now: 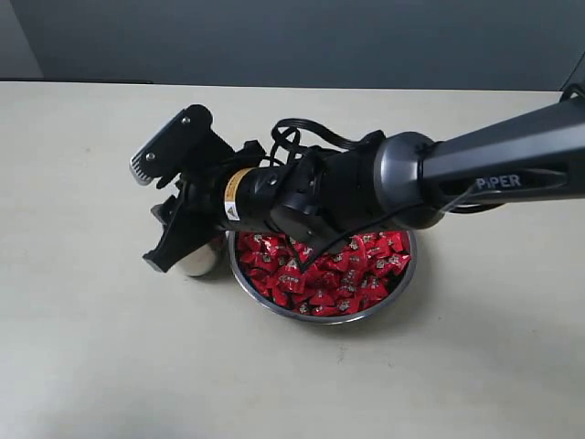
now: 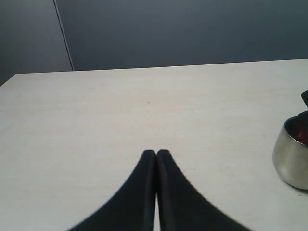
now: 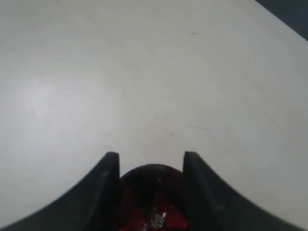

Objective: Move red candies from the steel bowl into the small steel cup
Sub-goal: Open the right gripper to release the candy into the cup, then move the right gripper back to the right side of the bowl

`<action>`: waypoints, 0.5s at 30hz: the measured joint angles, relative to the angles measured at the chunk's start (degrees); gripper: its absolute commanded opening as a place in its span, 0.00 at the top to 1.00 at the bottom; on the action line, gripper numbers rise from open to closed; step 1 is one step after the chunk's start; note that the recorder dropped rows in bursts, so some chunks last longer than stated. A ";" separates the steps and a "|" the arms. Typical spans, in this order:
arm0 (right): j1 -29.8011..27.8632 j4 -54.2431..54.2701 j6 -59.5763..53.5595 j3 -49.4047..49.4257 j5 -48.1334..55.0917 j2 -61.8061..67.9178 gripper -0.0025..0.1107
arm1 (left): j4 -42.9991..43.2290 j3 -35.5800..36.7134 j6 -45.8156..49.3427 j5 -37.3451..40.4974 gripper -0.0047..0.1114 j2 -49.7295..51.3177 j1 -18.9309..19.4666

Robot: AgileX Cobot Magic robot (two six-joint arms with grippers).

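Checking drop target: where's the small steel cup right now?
Exterior view, left of centre: the small steel cup stands on the table right beside the steel bowl on its left side, partly hidden under the right end effector.

There is one steel bowl (image 1: 340, 318) and one small steel cup (image 1: 203, 262). The red candies (image 1: 329, 274) heaped in the bowl run to several dozen, too crowded to count singly. Inside the cup more red shows, perhaps one or two candies, blurred.
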 measured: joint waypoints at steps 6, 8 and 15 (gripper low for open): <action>-0.46 1.73 -0.11 0.00 -0.11 -1.86 0.98 | 0.00 0.00 0.00 0.00 0.96 0.00 0.00; -2.08 5.67 -0.11 0.25 -0.11 -3.89 0.98 | 0.00 0.00 0.00 0.00 0.96 0.00 0.00; -7.80 9.79 -0.11 10.77 -5.38 -11.67 0.98 | 0.00 0.00 0.00 0.00 0.96 0.00 0.00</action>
